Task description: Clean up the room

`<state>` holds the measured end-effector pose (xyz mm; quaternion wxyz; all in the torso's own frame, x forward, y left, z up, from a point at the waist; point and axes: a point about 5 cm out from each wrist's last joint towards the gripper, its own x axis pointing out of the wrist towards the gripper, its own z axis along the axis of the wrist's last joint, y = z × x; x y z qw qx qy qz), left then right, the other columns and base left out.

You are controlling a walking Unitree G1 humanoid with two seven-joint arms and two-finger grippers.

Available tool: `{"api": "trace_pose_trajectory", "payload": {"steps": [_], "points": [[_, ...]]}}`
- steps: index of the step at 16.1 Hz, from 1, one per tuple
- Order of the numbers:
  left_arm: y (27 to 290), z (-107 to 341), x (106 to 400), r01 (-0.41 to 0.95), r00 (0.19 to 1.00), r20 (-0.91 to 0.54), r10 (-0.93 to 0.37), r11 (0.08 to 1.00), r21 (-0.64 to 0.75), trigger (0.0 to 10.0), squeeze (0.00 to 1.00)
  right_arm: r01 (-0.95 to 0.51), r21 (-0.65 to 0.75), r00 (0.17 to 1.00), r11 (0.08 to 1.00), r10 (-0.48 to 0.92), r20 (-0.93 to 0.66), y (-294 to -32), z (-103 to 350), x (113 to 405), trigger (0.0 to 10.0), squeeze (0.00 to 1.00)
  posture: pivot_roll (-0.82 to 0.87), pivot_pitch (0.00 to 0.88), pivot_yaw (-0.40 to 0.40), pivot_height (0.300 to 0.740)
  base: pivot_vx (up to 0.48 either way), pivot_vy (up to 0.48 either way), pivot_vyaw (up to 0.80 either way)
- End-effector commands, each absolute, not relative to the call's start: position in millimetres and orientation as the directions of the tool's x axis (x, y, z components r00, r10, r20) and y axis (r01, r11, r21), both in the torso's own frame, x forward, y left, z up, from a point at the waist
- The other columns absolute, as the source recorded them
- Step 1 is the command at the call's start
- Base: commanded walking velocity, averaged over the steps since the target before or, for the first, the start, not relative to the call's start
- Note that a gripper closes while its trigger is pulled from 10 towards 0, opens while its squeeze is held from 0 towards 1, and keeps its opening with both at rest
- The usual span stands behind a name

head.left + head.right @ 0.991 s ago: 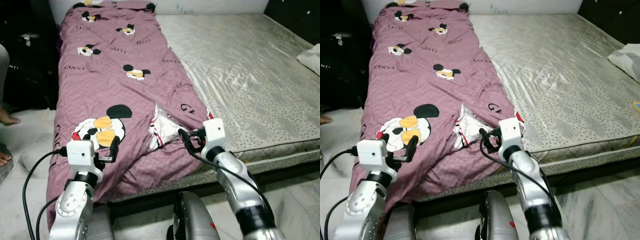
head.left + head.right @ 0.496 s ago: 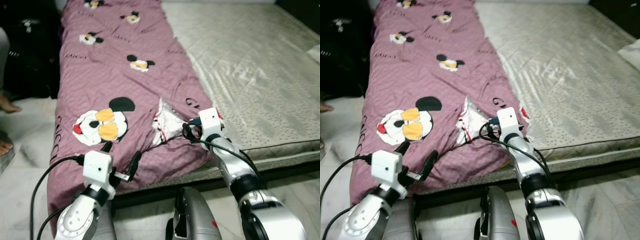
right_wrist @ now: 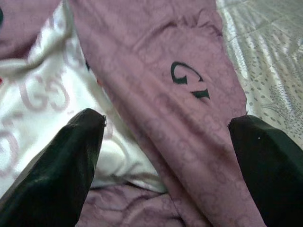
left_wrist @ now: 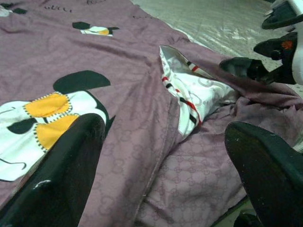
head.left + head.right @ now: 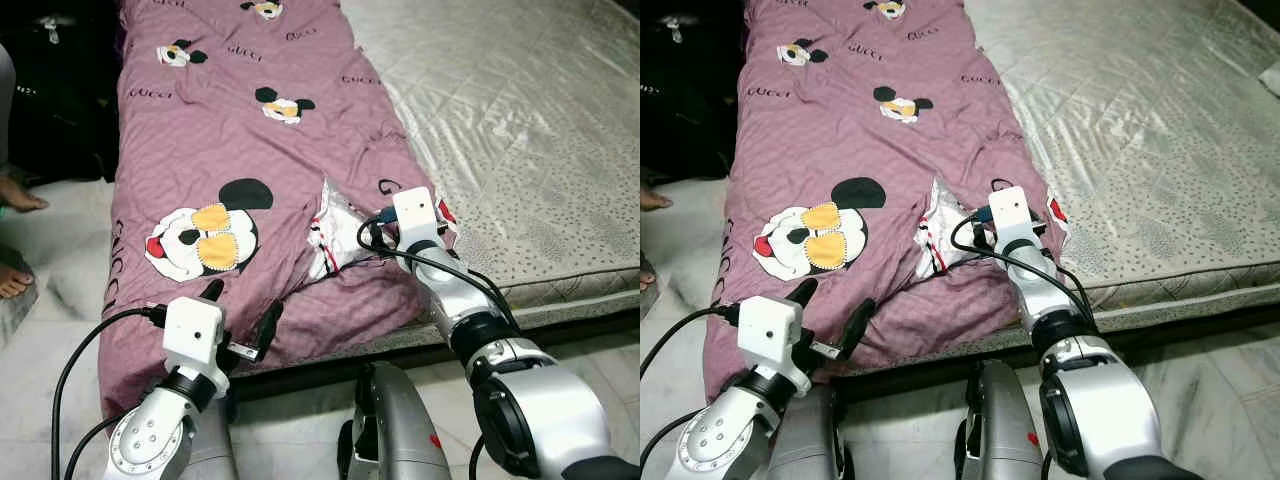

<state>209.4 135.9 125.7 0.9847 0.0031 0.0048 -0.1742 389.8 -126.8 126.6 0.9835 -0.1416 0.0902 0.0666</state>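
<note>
A purple blanket (image 5: 230,130) with cartoon mouse prints covers the left half of the bed. Near the bed's foot a fold turns up its white printed underside (image 5: 335,240). My right gripper (image 5: 372,243) hovers at that fold, open. In the right wrist view its fingers (image 3: 71,156) stand wide apart over purple fabric and the white lining (image 3: 42,104). My left gripper (image 5: 242,303) is open just above the blanket's foot edge, with nothing between its fingers (image 4: 61,165).
The bare grey mattress (image 5: 520,130) takes up the right half of the bed. A person's feet (image 5: 20,195) rest on the pale floor at the left, beside dark bags (image 5: 60,90). My own legs show below the bed edge.
The camera has tilted down and closer to the bed. My left gripper has shifted a little toward the blanket's foot edge. The right gripper stays at the fold.
</note>
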Motion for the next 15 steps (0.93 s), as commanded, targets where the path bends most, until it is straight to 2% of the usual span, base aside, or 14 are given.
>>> {"api": "trace_pose_trajectory", "payload": {"steps": [1, 2, 3, 4, 5, 6, 7, 8, 9, 10, 12, 13, 14, 15], "points": [[134, 127, 207, 0.347, 0.938, -0.016, -0.347, 0.938, 0.012, 10.0, 0.00, -0.170, -0.327, 0.968, 0.930, 0.096, -0.232, -130, 120, 388, 3.9, 0.00, 0.21, 0.247, -0.062, 0.563, 0.000, 0.000, 0.00], [134, 128, 207, 0.348, 0.937, -0.017, -0.348, 0.937, 0.012, 10.0, 0.00, -0.179, -0.376, 0.965, 0.909, 0.087, -0.249, -132, 117, 387, 2.8, 0.00, 0.22, 0.248, -0.064, 0.563, 0.000, 0.000, 0.00], [135, 128, 207, 0.346, 0.938, -0.019, -0.346, 0.938, 0.014, 10.0, 0.00, -0.187, -0.386, 0.962, 0.903, 0.089, -0.259, -134, 115, 386, 0.0, 0.00, 0.22, 0.248, -0.065, 0.563, 0.000, 0.000, 0.00], [136, 128, 207, 0.341, 0.940, -0.020, -0.341, 0.940, 0.017, 10.0, 0.00, -0.199, -0.432, 0.958, 0.880, 0.082, -0.274, -137, 112, 386, 3.4, 0.00, 0.22, 0.249, -0.069, 0.563, 0.000, 0.000, 0.00], [136, 127, 206, 0.339, 0.941, -0.021, -0.338, 0.941, 0.017, 10.0, 0.00, -0.200, -0.443, 0.957, 0.874, 0.077, -0.279, -138, 111, 385, 7.8, 0.00, 0.23, 0.249, -0.070, 0.563, 0.000, 0.000, 0.00], [136, 127, 206, 0.336, 0.942, -0.022, -0.336, 0.942, 0.018, 10.0, 0.00, -0.201, -0.469, 0.956, 0.860, 0.069, -0.284, -140, 110, 385, 6.4, 0.00, 0.23, 0.249, -0.071, 0.563, 0.000, 0.000, 0.00], [136, 127, 206, 0.336, 0.942, -0.023, -0.335, 0.942, 0.018, 10.0, 0.00, -0.205, -0.492, 0.956, 0.846, 0.066, -0.285, -140, 110, 385, 5.9, 0.00, 0.23, 0.249, -0.071, 0.563, 0.000, 0.000, 0.00], [136, 127, 206, 0.334, 0.942, -0.022, -0.334, 0.942, 0.019, 10.0, 0.00, -0.206, -0.513, 0.956, 0.833, 0.060, -0.286, -140, 110, 385, 7.6, 0.00, 0.23, 0.245, -0.072, 0.563, 0.000, 0.000, 0.00], [136, 127, 207, 0.333, 0.943, -0.022, -0.333, 0.943, 0.021, 10.0, 0.00, -0.212, -0.531, 0.955, 0.820, 0.060, -0.289, -139, 109, 385, 8.4, 0.00, 0.23, 0.245, -0.072, 0.563, 0.000, 0.000, 0.00], [136, 127, 207, 0.332, 0.943, -0.021, -0.331, 0.943, 0.024, 10.0, 0.00, -0.218, -0.543, 0.954, 0.811, 0.061, -0.292, -138, 109, 384, 7.5, 0.00, 0.23, 0.245, -0.072, 0.563, 0.000, 0.000, 0.00], [139, 128, 208, 0.316, 0.949, -0.018, -0.316, 0.948, 0.035, 10.0, 0.00, -0.212, -0.580, 0.957, 0.787, 0.045, -0.288, -137, 110, 385, 4.1, 0.00, 0.25, 0.246, -0.075, 0.563, 0.000, 0.000, 0.00], [139, 129, 208, 0.312, 0.950, -0.018, -0.311, 0.949, 0.036, 10.0, 0.00, -0.212, -0.582, 0.957, 0.785, 0.045, -0.288, -137, 111, 386, 3.3, 0.00, 0.25, 0.248, -0.076, 0.563, 0.000, 0.000, 0.00], [141, 129, 206, 0.303, 0.953, -0.020, -0.303, 0.952, 0.040, 10.0, 0.00, -0.207, -0.587, 0.959, 0.783, 0.043, -0.280, -137, 113, 387, 0.0, 0.00, 0.26, 0.251, -0.077, 0.563, 0.000, 0.000, 0.00], [142, 129, 205, 0.297, 0.955, -0.021, -0.296, 0.954, 0.042, 10.0, 0.00, -0.200, -0.592, 0.961, 0.781, 0.038, -0.275, -138, 115, 388, 0.0, 0.00, 0.26, 0.256, -0.079, 0.563, 0.000, 0.000, 0.00]]}}
